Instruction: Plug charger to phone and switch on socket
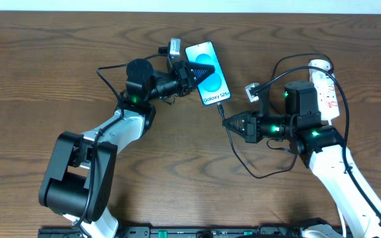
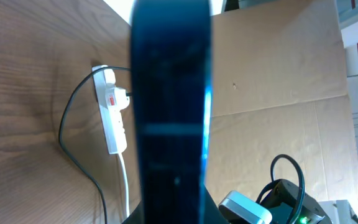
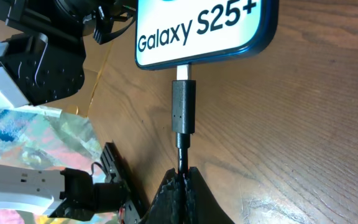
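Observation:
The phone (image 1: 209, 78) is held up over the table's middle back, its light blue screen reading "Galaxy S25+". My left gripper (image 1: 199, 70) is shut on it from the left. In the left wrist view the phone (image 2: 169, 112) fills the centre, edge-on. My right gripper (image 1: 233, 123) is shut on the charger cable just behind its connector (image 1: 221, 110). In the right wrist view the connector (image 3: 183, 106) has its metal tip at the port in the phone's (image 3: 204, 28) bottom edge, with some metal still showing; the fingers (image 3: 182, 183) pinch the cable. The white socket (image 1: 327, 89) lies at the right, and also shows in the left wrist view (image 2: 112, 115).
The thin black cable loops on the table (image 1: 256, 173) below my right gripper and runs up to the socket's far end (image 1: 290, 61). A brown cardboard sheet (image 2: 278, 74) lies beyond the table. A black rail (image 1: 197, 231) runs along the front edge.

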Controlling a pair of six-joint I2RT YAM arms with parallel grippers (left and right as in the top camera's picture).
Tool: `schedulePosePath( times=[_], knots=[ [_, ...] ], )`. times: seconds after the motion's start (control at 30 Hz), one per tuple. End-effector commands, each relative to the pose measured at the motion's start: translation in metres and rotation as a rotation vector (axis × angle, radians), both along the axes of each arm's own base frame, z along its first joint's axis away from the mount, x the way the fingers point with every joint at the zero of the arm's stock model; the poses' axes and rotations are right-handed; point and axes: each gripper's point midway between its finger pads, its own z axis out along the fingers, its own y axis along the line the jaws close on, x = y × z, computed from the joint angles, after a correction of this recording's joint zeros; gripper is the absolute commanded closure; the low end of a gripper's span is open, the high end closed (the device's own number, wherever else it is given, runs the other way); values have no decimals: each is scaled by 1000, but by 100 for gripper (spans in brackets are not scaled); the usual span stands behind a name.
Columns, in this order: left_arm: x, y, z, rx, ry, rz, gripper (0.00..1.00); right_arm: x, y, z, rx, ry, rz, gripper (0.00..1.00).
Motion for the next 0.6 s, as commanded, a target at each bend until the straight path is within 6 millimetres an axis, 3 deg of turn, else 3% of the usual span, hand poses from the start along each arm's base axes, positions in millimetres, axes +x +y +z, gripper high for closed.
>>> schedulePosePath(
  times=[0.0, 0.57],
  knots=[
    [0, 0, 18, -22, -32, -13, 93, -3, 2, 7, 17, -9, 8, 99],
    [-2, -4, 18, -26, -22, -24, 92, 0, 2, 9, 23, -21, 5, 99]
  ],
)
